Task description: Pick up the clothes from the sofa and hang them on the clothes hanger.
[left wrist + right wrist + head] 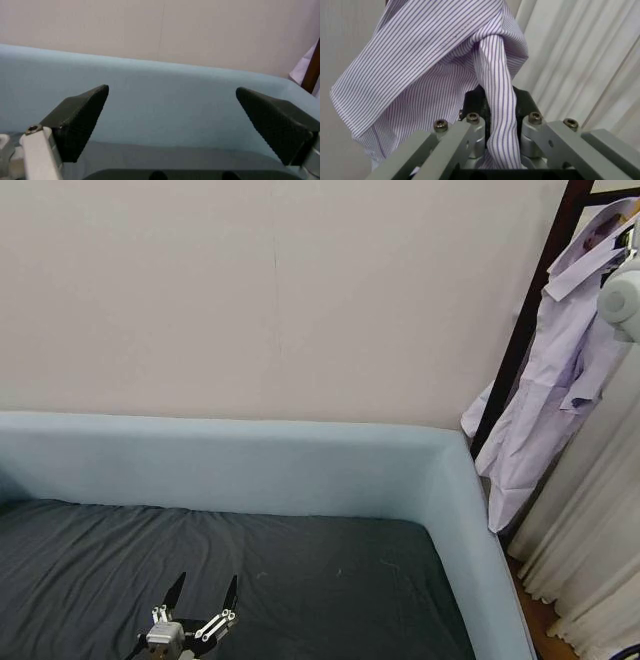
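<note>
A lilac striped shirt [555, 370] hangs at the right, against the dark wooden clothes hanger stand [522, 330]. My right arm [622, 298] reaches up beside the shirt's collar. In the right wrist view my right gripper [497, 108] is shut on a bunched fold of the striped shirt [435, 63], which drapes up and away from the fingers [472, 103]. My left gripper [205, 595] hovers low over the sofa's dark seat, open with nothing in it. In the left wrist view its fingers [80, 120] are spread wide in front of the sofa backrest [165, 101].
The light blue sofa [250, 465] has a dark grey seat cushion [300, 580] and a right armrest [480, 560]. Pale curtains [590, 540] hang at the right behind the stand. A plain beige wall [270, 290] rises behind the sofa.
</note>
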You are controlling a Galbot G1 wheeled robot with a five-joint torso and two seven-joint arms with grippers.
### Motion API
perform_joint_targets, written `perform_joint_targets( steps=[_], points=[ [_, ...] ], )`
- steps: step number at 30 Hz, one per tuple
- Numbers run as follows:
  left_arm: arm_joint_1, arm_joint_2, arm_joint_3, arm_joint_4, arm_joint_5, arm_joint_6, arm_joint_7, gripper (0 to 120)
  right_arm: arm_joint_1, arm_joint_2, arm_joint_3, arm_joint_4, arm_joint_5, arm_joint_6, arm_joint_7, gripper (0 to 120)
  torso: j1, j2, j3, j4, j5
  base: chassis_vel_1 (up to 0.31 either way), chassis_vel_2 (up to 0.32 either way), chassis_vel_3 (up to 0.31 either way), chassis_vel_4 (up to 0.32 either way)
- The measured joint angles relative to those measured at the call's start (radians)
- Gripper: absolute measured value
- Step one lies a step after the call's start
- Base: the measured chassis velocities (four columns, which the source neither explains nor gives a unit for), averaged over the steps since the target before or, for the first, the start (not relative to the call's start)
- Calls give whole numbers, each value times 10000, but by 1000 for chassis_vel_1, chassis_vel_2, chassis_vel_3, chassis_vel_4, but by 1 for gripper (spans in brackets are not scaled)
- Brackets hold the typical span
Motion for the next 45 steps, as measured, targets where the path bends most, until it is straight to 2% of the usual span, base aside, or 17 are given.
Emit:
perform_joint_targets(
  steps=[16,21,23,24,28,30,34,35,36,38,40,41,43,45],
  points=[
    [0,0,0,0,0,0,0,100,380,1016,-355,-1535,1654,15,999,7,0,0,0,-2,1,0,0,0,0],
    [0,0,0,0,0,0,0,100,417,1196,-490,-1791,1334,26,587,7,0,0,0,1,1,0,0,0,0],
    [0,0,0,0,0,0,0,100,407,1186,-506,-1781,1171,29,468,8,0,0,-1,0,0,0,0,0,0],
    [0,0,0,0,0,0,0,100,361,1135,-518,-1709,861,35,266,14,0,-1,0,1,-1,0,0,0,0],
    [0,0,0,0,0,0,0,100,-27,505,-470,-614,246,210,-469,32,0,0,0,1,0,0,0,0,0],
    [0,0,0,0,-1,0,0,100,-120,369,-440,-370,178,259,-596,34,0,0,-1,-1,1,0,0,0,0],
    [-1,0,0,0,0,0,1,100,-775,-500,-7,1243,164,470,-1039,53,0,0,-1,0,2,0,0,0,0],
    [-1,0,0,0,0,0,1,100,-775,-500,-7,1243,164,470,-1039,53,0,0,-1,0,2,0,0,0,0],
    [0,0,0,1,0,1,-3,100,-1003,-767,177,1770,178,601,-1226,58,0,0,-1,-1,3,0,0,0,0],
    [0,0,0,0,-1,1,0,100,-1651,-1382,872,2828,221,1113,-1853,67,0,0,-1,5,0,0,0,0,0],
    [0,0,0,0,-1,1,-4,100,-2665,-2083,1864,3851,-31,2130,-2853,75,0,0,-1,2,0,0,0,0,0],
    [0,0,0,0,-1,1,-4,100,-2665,-2083,1864,3851,-31,2130,-2853,75,0,0,-1,2,0,0,0,0,0],
    [0,0,0,1,-2,1,-3,100,-4543,-2944,3556,5052,-352,3165,-3916,84,-1,2,-4,-8,1,0,0,0,0],
    [0,1,0,1,-1,2,-1,100,-5941,-3552,4364,5989,-243,3904,-4440,93,-3,2,-3,-12,12,0,0,0,0]
  ],
)
